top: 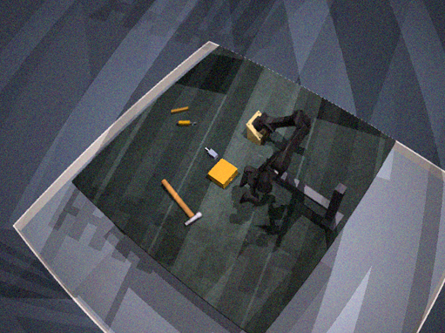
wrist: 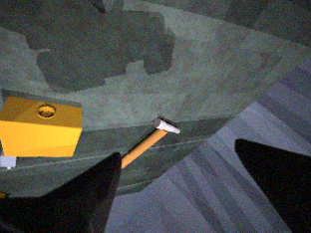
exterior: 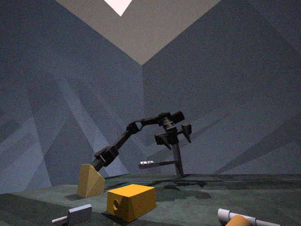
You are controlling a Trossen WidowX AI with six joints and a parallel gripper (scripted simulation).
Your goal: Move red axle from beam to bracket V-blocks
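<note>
Wrist view: your pincer has its two dark fingers spread wide apart, with nothing between them. Seen from the exterior, it hangs above the green tabletop, tips slanting down. You have the hammer lying down there, well apart from the pincer, its wooden handle partly hidden by one finger in the wrist view.

Nearer to your pincer in the top view sits the orange block, flat on the tabletop, with a round hole in one side. Just beside it you have a small pale block with a pin.

Your dark bracket stands upright, and its side bar carries the pale V-blocks near the free end. You cannot tell where the red axle is from these views.

Farther out, your arm rises from the tan wedge. Beyond it, in the top view, a yellow-handled screwdriver lies near a short orange stick.
</note>
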